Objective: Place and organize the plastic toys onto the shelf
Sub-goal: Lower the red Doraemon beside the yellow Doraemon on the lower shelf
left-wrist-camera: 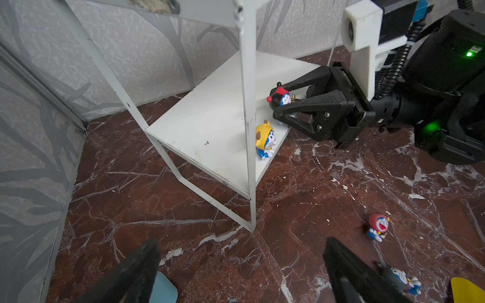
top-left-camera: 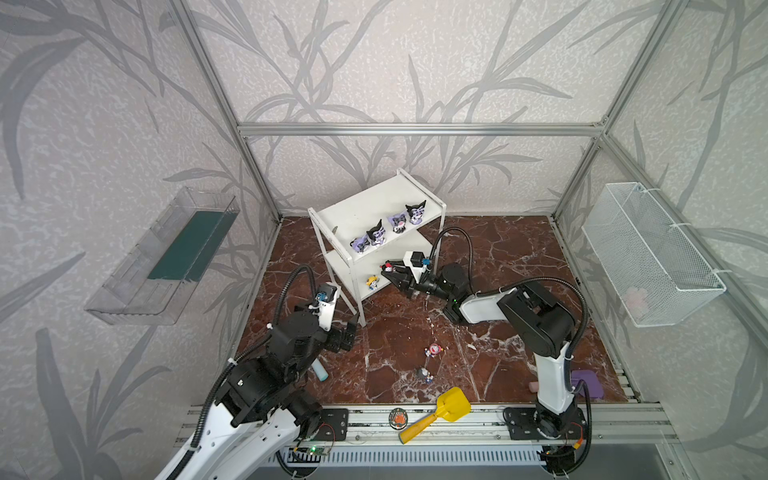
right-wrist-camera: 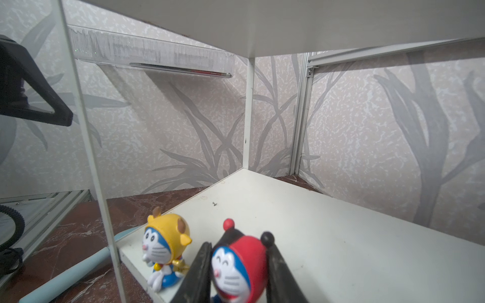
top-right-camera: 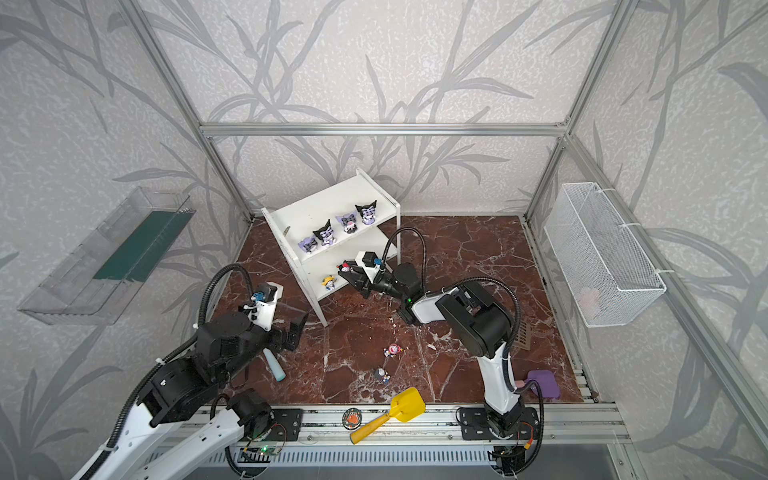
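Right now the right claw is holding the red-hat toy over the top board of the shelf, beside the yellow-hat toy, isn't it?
Almost. The right claw is shut on the red-hat toy over the bottom board, not the top one, beside the yellow-hat toy. The right wrist view shows the top board overhead.

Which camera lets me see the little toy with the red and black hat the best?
The right wrist view: the red-and-black-hatted toy fills the foreground, smiling face clear, pinched in the right gripper. The left wrist view shows it smaller, from the side. In both top views it is a tiny speck.
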Motion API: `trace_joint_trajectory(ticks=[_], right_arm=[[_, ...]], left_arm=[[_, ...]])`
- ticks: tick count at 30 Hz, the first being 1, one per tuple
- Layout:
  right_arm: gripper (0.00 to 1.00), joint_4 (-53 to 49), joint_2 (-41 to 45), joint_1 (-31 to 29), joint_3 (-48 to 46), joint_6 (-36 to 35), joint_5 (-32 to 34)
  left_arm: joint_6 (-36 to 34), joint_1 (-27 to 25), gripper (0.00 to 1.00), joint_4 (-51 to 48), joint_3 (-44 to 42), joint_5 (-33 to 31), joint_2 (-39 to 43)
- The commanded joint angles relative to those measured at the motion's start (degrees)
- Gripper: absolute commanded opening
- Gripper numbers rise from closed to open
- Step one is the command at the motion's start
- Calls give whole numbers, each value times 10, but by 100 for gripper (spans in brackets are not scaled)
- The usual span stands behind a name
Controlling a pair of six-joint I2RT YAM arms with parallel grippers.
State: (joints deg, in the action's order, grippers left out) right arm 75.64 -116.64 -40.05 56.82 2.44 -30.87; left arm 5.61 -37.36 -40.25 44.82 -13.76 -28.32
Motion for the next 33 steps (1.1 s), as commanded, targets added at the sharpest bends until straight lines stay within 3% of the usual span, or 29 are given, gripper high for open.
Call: trace_joint_trajectory(ticks=[1,33], right_arm=[[24,0,-12,5,-4,-14,16],[35,-14,4,5,-22,-19,20]], left_arm=[[-3,5,99,7,-7,5,-8],[-2,11,99,9,-7,12,-9]])
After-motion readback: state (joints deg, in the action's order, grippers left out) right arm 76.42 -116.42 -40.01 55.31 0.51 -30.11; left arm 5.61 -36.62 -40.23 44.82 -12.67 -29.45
